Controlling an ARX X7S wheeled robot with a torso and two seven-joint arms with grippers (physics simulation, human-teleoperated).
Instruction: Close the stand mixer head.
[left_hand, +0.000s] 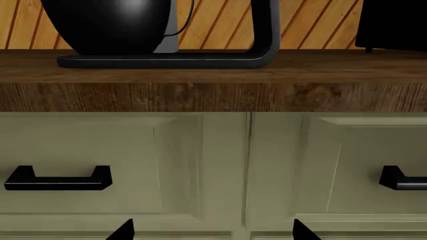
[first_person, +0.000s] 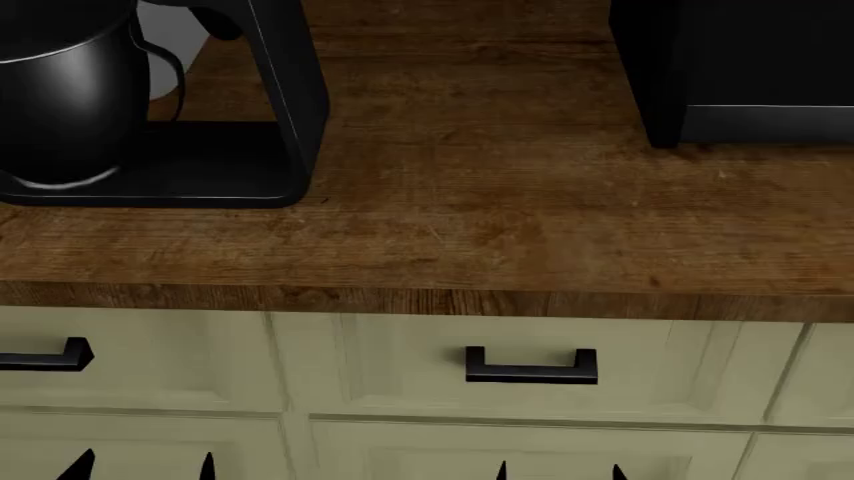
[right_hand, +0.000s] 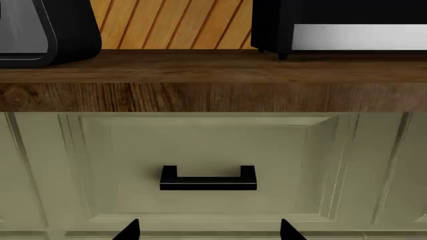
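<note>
The black stand mixer stands on the wooden counter at the left of the head view. Its upright column (first_person: 287, 90), flat base (first_person: 174, 175) and black metal bowl (first_person: 60, 90) show there. The stand mixer head is out of view above the frame edges. The left wrist view shows the bowl (left_hand: 113, 25), the column (left_hand: 267, 27) and the base (left_hand: 167, 61) from the front. My left gripper (first_person: 140, 467) (left_hand: 210, 232) and right gripper (first_person: 561, 470) (right_hand: 208, 231) are both open and empty. They are low in front of the cabinet drawers, below the counter edge.
A black appliance with a silver strip (first_person: 747, 70) (right_hand: 347, 25) stands on the counter (first_person: 507, 220) at the right. Pale green drawers with black handles (first_person: 530, 368) (right_hand: 208, 179) (left_hand: 59, 179) lie under the counter. A slatted wood wall (right_hand: 173, 22) is behind.
</note>
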